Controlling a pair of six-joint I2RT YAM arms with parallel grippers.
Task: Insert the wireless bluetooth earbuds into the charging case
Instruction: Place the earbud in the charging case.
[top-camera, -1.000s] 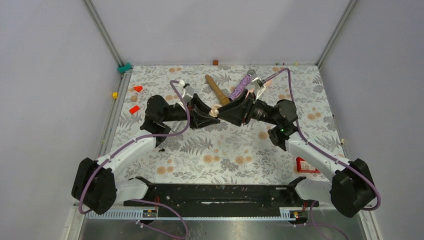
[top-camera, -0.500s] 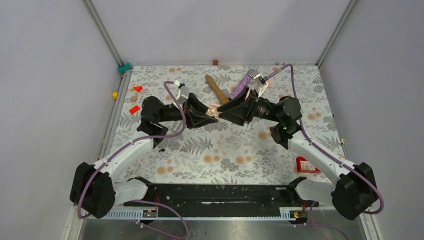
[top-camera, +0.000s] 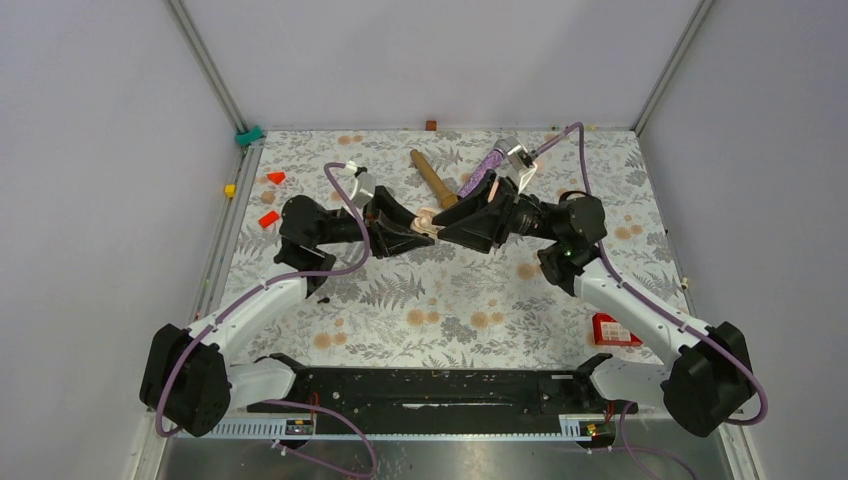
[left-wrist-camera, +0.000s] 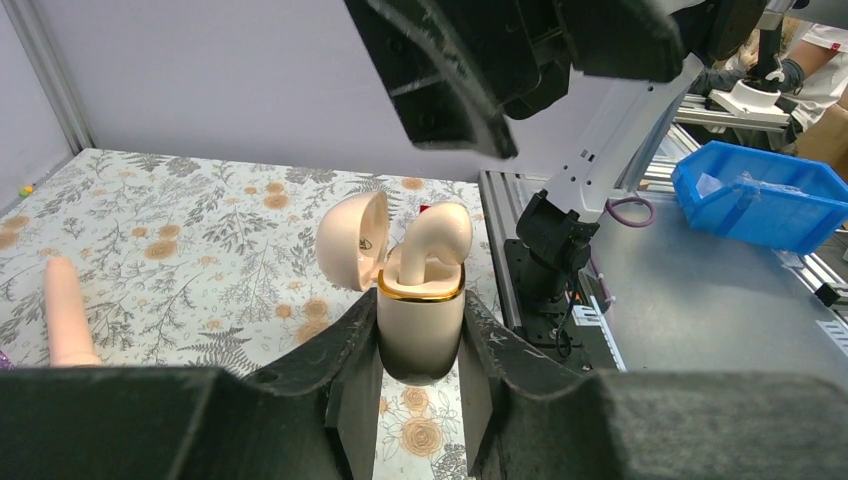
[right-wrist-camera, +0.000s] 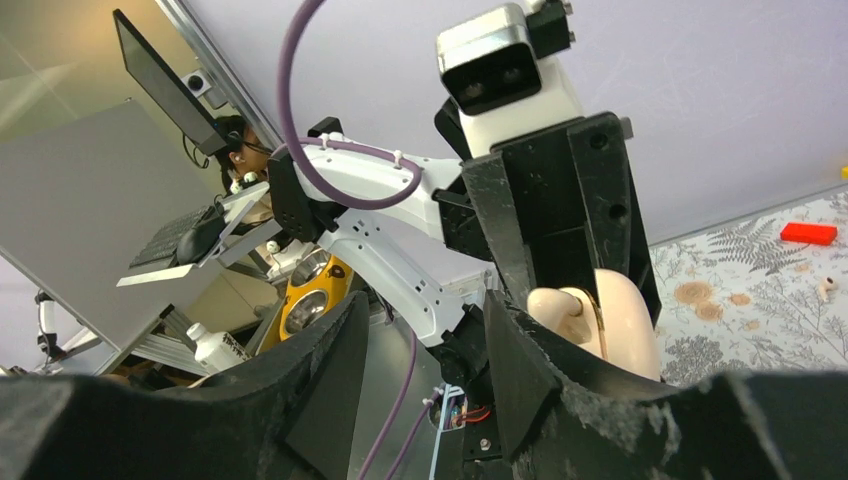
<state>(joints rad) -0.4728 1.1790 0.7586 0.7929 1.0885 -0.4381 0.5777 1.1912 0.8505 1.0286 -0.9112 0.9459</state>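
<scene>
the left gripper (left-wrist-camera: 420, 312) is clamped on the lower half of the cream case (left-wrist-camera: 420, 330), one finger pressed to each side, holding it upright and off the flowered table (top-camera: 440, 300). the case's lid (left-wrist-camera: 350, 240) stands swung open to one side. a cream earbud (left-wrist-camera: 438, 235) sits in the case with its rounded head poking up above the gold rim. the right gripper (right-wrist-camera: 420, 305) hangs just above and beside the case, its tips nearly meeting the left one's, fingers parted with nothing between them. from above, the two arms close in on the case from either side, so the room there is tight. just behind the case lie a wooden stick (top-camera: 433, 178) and a purple tube (top-camera: 480, 172), the tube close by the right wrist. a wide stretch of flowered cloth runs from the case to the arm bases at the near edge. a red block (top-camera: 269, 218) lies well off from the case, near the table's left edge.
</scene>
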